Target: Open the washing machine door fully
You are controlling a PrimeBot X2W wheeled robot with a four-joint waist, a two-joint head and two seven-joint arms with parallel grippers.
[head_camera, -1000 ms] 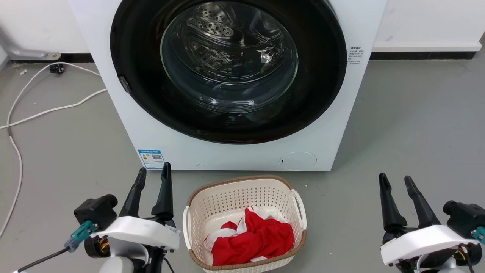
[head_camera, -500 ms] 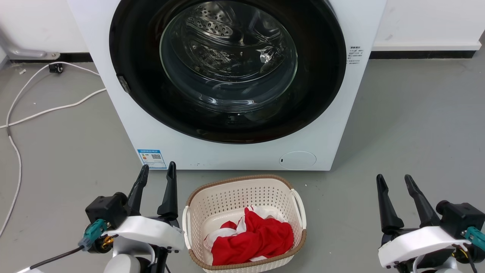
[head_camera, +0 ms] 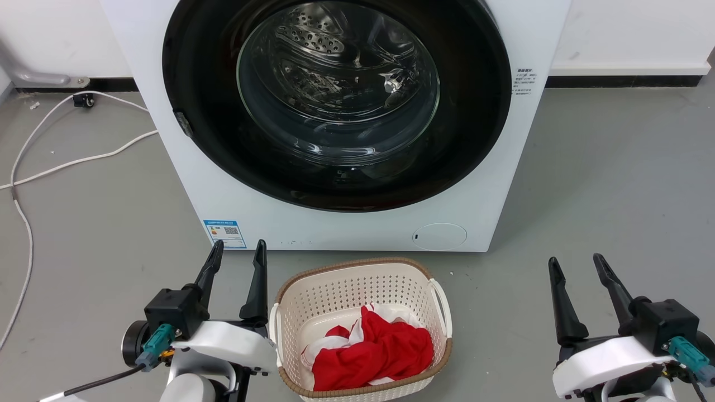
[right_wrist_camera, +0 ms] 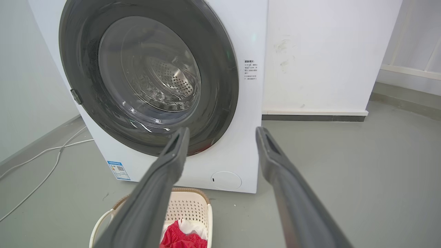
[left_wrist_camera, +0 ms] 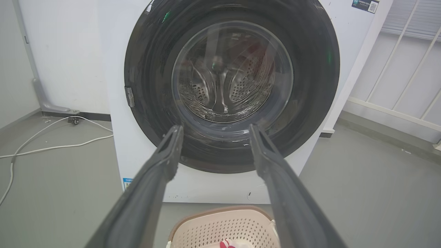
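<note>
The white washing machine [head_camera: 234, 206] stands straight ahead on the grey floor. Its round glossy black door [head_camera: 201, 111] with the bulging glass window [head_camera: 338, 84] lies flat against the front, and a small latch tab [head_camera: 183, 124] shows on the door's left rim. The door [left_wrist_camera: 148, 86] and the steel drum behind the glass also show in the left wrist view, and the door [right_wrist_camera: 220, 86] at an angle in the right wrist view. My left gripper [head_camera: 239, 250] is open, low at the left, well short of the machine. My right gripper [head_camera: 575, 263] is open at the lower right, holding nothing.
A cream perforated basket [head_camera: 335, 279] with red and white cloth [head_camera: 371, 349] sits on the floor between my grippers, just before the machine. White cables [head_camera: 33, 139] trail over the floor at the left. A white wall and black skirting run behind.
My left gripper has shifted right, toward the basket, with its wrist turning. The right gripper has edged slightly left. The door has not moved.
</note>
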